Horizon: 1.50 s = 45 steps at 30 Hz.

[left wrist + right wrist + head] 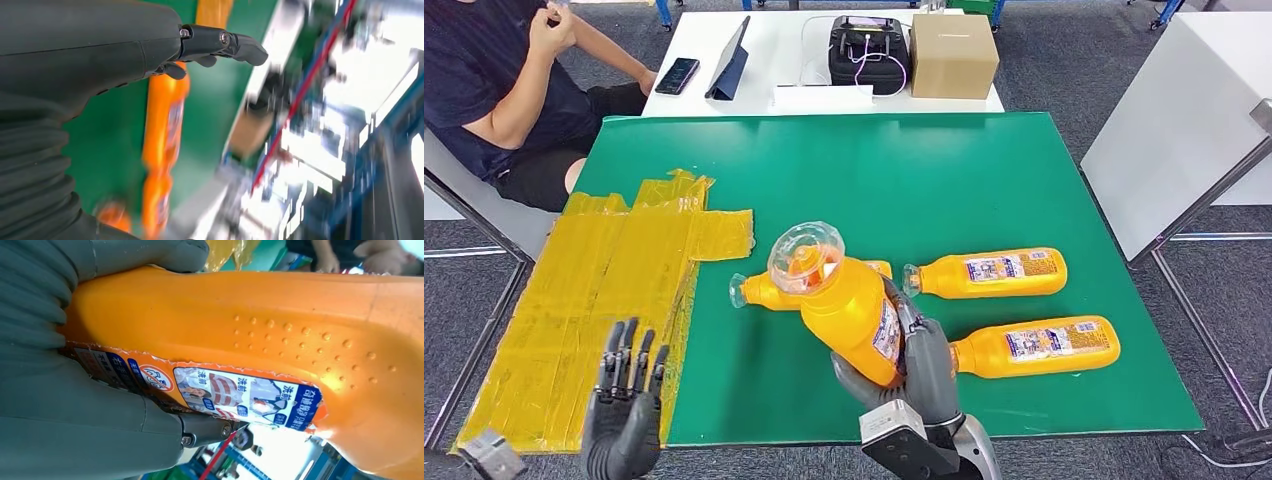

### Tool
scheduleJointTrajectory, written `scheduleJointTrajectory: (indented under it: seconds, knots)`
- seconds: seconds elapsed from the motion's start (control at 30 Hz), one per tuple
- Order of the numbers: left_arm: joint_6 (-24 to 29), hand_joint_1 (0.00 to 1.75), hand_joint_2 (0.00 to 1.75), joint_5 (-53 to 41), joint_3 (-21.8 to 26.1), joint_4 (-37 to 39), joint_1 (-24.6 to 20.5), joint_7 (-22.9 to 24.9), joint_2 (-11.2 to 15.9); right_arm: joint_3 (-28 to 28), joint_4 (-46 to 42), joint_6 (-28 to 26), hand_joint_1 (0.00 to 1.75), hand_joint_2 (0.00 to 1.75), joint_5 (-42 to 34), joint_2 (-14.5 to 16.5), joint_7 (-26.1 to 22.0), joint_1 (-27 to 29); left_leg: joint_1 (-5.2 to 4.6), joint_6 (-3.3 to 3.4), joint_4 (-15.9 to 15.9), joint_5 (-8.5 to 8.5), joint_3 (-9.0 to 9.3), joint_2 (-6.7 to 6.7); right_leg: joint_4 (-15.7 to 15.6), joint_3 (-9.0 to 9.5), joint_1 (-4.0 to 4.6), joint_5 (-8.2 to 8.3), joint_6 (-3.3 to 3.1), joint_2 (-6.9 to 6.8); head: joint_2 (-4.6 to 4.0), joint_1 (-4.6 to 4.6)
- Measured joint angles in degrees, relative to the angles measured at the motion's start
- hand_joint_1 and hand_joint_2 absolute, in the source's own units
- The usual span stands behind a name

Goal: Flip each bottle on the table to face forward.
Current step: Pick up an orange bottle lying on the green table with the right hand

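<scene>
My right hand [921,368] grips an orange bottle [844,300] with a clear cap, lifted off the green table [944,170] and tilted cap-up toward me. Its label [240,395] shows close in the right wrist view, where the hand [75,410] wraps the bottle's body [280,320]. Behind the lifted bottle another orange bottle [759,291] lies on its side, partly hidden. Two more lie flat to the right, one further back [989,273] and one nearer [1036,346], labels up. My left hand [627,395] hovers over the table's near left edge, fingers spread and empty.
A crinkled yellow sheet [614,290] covers the table's left part. A seated person [494,90] is at the far left. A white table behind holds a phone [677,75], a tablet [732,52], a black device [868,50] and a cardboard box [952,55].
</scene>
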Motion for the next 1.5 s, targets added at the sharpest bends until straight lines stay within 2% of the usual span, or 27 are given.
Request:
scheduleJointTrajectory:
  seconds: [0.1, 0.2, 0.43, 0.73, 0.9, 1.2, 1.47, 1.5]
  knots:
    - [-4.8, 0.0, 1.75, -1.2, -2.0, 1.5, 0.6, -2.3, 0.9, 0.1, 0.3, 1.6, 1.75, 1.75, -0.5, 0.0, -0.9, -0.2, 0.0, 0.0, 0.0, 0.0, -0.03, -0.01, 0.0, -0.02, 0.0, -0.01, 0.0, 0.0, 0.0, 0.0]
    - [-6.0, 0.0, 1.75, -1.6, -4.8, 2.1, 0.8, -4.3, 2.6, 0.4, 1.0, 3.4, 1.75, 1.75, -0.8, 0.0, -1.0, -0.6, 0.01, 0.0, 0.0, 0.0, -0.05, -0.01, 0.0, -0.03, 0.01, -0.01, 0.0, -0.01, 0.0, 0.01]
    - [-5.3, 0.0, 1.75, -1.4, -10.9, 2.7, 0.8, -7.8, 7.1, 2.1, 3.0, 7.9, 1.75, 1.75, -0.8, 0.0, 0.2, -1.7, 0.02, 0.0, 0.0, 0.0, -0.04, -0.01, 0.0, -0.02, 0.02, -0.01, -0.01, 0.0, 0.0, 0.0]
    - [-2.3, 0.0, 1.75, -0.6, -15.5, 2.7, 0.3, -9.4, 11.1, 4.9, 6.4, 12.4, 1.75, 1.75, 1.0, -0.1, 2.5, -3.6, 0.02, 0.0, 0.0, 0.0, -0.05, -0.01, 0.0, -0.03, 0.01, -0.01, -0.01, 0.0, 0.0, 0.01]
    - [-1.3, 0.0, 1.75, -0.3, -16.5, 2.7, -0.2, -9.7, 12.1, 8.6, 9.5, 16.5, 1.75, 1.75, 3.7, -0.5, 3.7, -5.7, 0.02, 0.0, 0.0, 0.0, -0.05, -0.01, 0.0, -0.03, 0.02, -0.01, -0.01, 0.0, 0.0, 0.01]
    - [-1.2, 0.0, 1.75, -0.3, -16.7, 2.7, -0.3, -9.8, 12.7, 12.3, 12.5, 17.3, 1.75, 1.75, 4.4, -0.7, 4.2, -7.1, 0.02, 0.0, 0.0, 0.0, -0.06, -0.01, 0.0, -0.04, 0.01, -0.01, -0.01, -0.01, 0.0, 0.01]
    - [-0.5, 0.0, 1.75, -1.7, -15.9, 2.8, -0.1, -9.5, 12.7, 16.8, 15.0, 21.4, 1.75, 1.75, 7.6, -1.5, 3.3, -9.6, 0.02, 0.0, 0.0, 0.01, -0.06, -0.01, 0.0, -0.04, 0.02, -0.01, -0.01, -0.01, 0.0, 0.01]
    - [-0.2, 0.06, 1.75, -2.4, -15.7, 2.8, -0.1, -9.4, 12.6, 17.6, 15.3, 21.6, 1.75, 1.75, 7.8, -1.6, 3.1, -9.8, 0.02, 0.0, 0.0, 0.0, -0.06, -0.01, 0.0, -0.04, 0.02, -0.01, -0.01, 0.0, 0.0, 0.01]
